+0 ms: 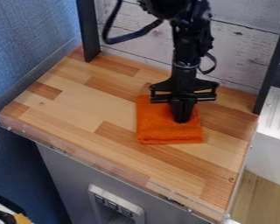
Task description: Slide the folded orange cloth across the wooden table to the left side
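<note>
One folded orange cloth [157, 131] lying flat on the wooden desk [78, 96], black claw [182, 120] pointing down at its far part, fingers pressed together, pale plank wall [239, 52] behind.

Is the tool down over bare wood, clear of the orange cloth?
No, the tool is down at the orange cloth, with orange fabric visible on both sides of its lower end.
</note>
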`<state>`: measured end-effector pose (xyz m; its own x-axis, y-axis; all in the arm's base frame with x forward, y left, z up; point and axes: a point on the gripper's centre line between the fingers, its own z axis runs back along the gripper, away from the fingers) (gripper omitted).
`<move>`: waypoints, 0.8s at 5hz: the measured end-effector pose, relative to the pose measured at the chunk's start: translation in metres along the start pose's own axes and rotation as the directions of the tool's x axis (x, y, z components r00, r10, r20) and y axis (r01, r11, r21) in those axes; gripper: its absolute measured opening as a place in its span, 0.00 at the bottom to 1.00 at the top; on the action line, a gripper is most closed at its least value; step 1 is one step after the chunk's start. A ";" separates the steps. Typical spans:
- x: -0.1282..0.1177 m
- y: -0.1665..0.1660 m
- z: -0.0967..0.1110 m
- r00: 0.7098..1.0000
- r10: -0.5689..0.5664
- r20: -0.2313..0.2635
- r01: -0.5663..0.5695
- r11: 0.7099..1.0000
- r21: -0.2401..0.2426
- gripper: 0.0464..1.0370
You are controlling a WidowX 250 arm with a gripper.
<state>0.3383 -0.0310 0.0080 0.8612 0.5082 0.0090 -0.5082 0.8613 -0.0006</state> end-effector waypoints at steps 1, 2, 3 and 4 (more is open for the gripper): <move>0.008 0.017 0.000 0.994 -0.107 -0.004 0.107 0.994 -0.004 0.01; 0.026 0.049 0.001 0.981 -0.192 -0.020 0.192 0.981 0.001 0.01; 0.043 0.083 0.001 0.963 -0.269 -0.017 0.269 0.963 -0.005 0.01; 0.052 0.107 0.002 0.938 -0.347 -0.016 0.347 0.938 -0.008 0.01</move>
<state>0.3284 0.0874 0.0100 0.9841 0.1776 -0.0072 -0.1777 0.9841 -0.0055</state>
